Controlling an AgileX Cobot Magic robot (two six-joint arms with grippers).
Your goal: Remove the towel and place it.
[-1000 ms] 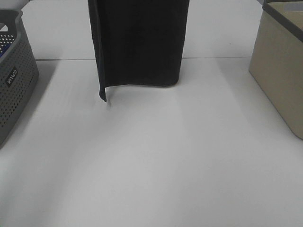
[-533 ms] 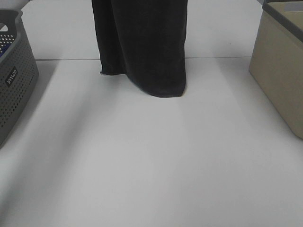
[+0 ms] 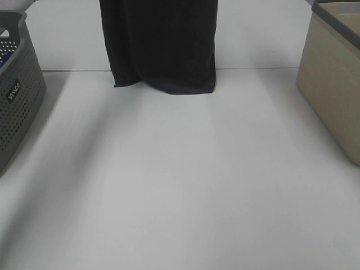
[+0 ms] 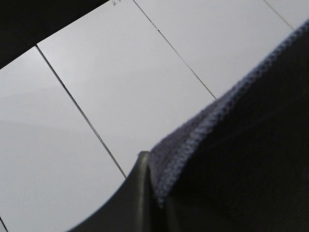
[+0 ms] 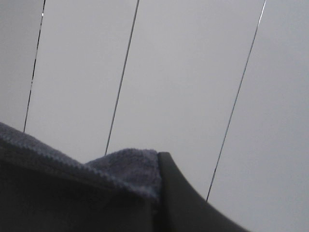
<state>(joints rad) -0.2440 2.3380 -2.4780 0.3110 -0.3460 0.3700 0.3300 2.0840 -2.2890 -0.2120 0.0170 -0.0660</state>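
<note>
Dark charcoal terry-cloth towel hangs lifted over the white table; left gripper and right gripper each pinch its top hem; removal seems done, placing remains.

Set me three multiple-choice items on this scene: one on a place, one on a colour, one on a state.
1. Where does the grey perforated basket stand in the high view?
A. Left edge
B. Right edge
C. Centre
2. What colour is the towel?
A. White
B. Beige
C. Dark charcoal
3. How is the towel?
A. Lying flat
B. Hanging upright as a sheet
C. Bundled up

Answers: 1 A, its holed wall shows at the left edge; 2 C, it looks near black against the white table; 3 B, it drops straight down from the top of the view.
</note>
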